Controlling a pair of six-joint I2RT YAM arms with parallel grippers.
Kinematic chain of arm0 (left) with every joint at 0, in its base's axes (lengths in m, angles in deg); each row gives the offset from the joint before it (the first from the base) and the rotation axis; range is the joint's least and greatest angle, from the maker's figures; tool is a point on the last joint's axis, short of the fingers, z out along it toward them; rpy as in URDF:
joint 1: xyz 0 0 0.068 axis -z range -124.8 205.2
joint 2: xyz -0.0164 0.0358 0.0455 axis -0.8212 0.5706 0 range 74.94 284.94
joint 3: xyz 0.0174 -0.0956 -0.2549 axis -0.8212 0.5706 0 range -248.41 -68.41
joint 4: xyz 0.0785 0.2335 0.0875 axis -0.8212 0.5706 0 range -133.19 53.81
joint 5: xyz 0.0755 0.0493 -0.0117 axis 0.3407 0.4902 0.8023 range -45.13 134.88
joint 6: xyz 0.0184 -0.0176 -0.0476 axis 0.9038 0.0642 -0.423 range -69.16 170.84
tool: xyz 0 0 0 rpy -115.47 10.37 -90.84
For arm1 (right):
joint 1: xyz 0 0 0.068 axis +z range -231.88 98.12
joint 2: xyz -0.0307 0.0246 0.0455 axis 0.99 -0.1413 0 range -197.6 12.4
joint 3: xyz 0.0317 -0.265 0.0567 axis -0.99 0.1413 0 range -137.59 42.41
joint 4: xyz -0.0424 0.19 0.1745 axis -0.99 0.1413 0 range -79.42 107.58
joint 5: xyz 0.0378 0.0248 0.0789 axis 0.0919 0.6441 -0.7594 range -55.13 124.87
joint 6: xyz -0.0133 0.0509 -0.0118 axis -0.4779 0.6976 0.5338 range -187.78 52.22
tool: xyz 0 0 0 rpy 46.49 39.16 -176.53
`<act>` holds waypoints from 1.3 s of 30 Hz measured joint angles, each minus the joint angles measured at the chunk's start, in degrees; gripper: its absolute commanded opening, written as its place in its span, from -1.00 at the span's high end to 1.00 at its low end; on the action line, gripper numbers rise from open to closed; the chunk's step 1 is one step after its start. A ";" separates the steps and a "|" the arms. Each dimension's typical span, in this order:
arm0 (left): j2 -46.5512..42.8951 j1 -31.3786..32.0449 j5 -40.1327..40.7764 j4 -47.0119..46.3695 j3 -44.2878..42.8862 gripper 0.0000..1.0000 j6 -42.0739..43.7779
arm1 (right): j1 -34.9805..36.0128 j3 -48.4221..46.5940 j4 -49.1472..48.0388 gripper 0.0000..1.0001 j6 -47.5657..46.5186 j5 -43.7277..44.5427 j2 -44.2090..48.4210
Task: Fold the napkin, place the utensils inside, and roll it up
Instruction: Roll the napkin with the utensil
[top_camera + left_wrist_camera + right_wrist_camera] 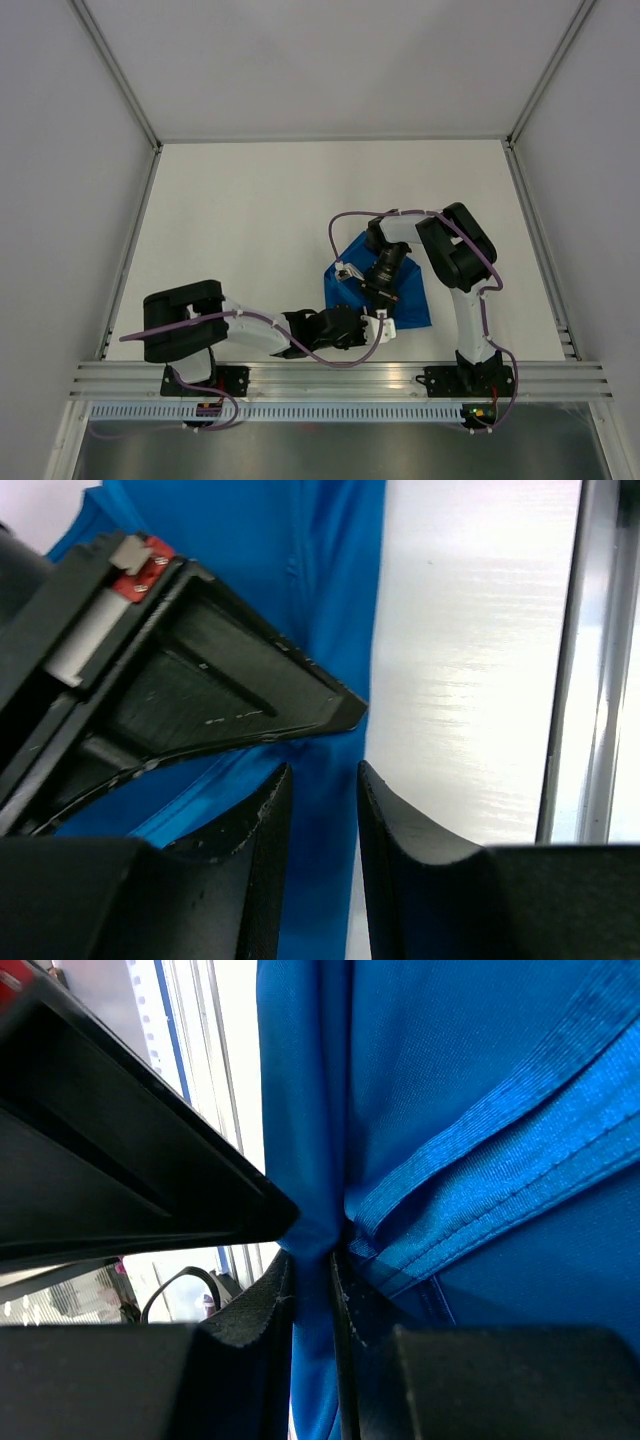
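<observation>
Folding step imo: right gripper (pixel 312 1260) is pinched on a bunched bit of the blue napkin (pixel 410 300) by the near edge of the table (pixel 250 220), left gripper (pixel 323 770) sits alongside with jaws slightly apart, so next it needs its own grab.

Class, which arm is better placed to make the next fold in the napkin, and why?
Probably right: the right gripper pinches a bunched fold of the napkin, ready to pull; the left gripper stands open at the napkin's edge, gripping nothing.

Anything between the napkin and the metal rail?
Nothing, only a bare strip of table between the napkin and the rail. The left wrist view shows it clearly.
</observation>
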 measured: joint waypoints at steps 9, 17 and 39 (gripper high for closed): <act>4.90 0.26 -1.75 -1.22 -1.81 0.22 1.27 | 0.00 0.00 -0.09 0.71 0.61 0.09 0.00; 7.26 0.61 0.35 -4.81 -2.43 0.27 1.57 | -0.35 0.00 0.42 0.71 0.66 1.22 0.00; 8.81 -4.33 -11.76 5.03 -9.25 0.95 -3.41 | -0.98 1.27 -2.54 -0.17 5.03 6.64 7.72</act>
